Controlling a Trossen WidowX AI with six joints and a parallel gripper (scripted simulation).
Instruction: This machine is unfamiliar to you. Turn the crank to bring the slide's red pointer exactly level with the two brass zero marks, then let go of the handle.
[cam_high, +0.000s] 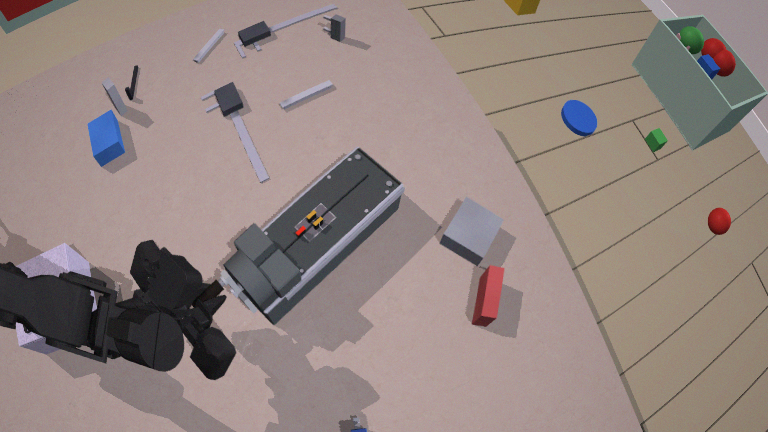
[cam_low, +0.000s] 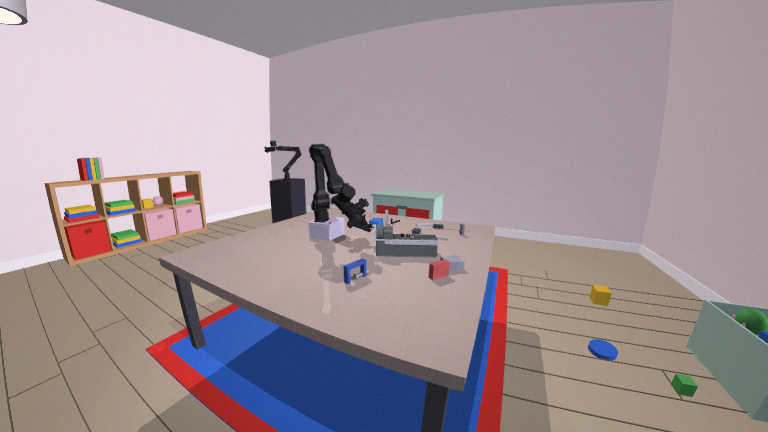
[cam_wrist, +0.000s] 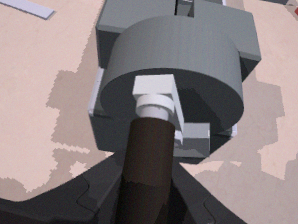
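The machine (cam_high: 343, 214) (cam_low: 406, 249) is a long dark grey box with a round drum (cam_wrist: 170, 50) at its crank end. The crank's white arm (cam_wrist: 154, 85) points upward in the wrist view and carries a dark brown handle (cam_wrist: 151, 145) (cam_high: 212, 290). My gripper (cam_wrist: 145, 161) (cam_high: 206, 298) is shut on that handle, a black finger on each side. The slide's red pointer (cam_high: 300, 231) lies on the drum side of the two brass zero marks (cam_high: 311, 215) (cam_high: 317, 221), a short distance from them and not level with them.
Off one of the machine's long sides stand a grey block (cam_high: 468, 229) and a red block (cam_high: 488, 295). A blue block (cam_high: 106, 138) and several grey bars and dark fork-shaped parts lie on the other side. A blue bracket (cam_low: 355, 264) stands near the table's front.
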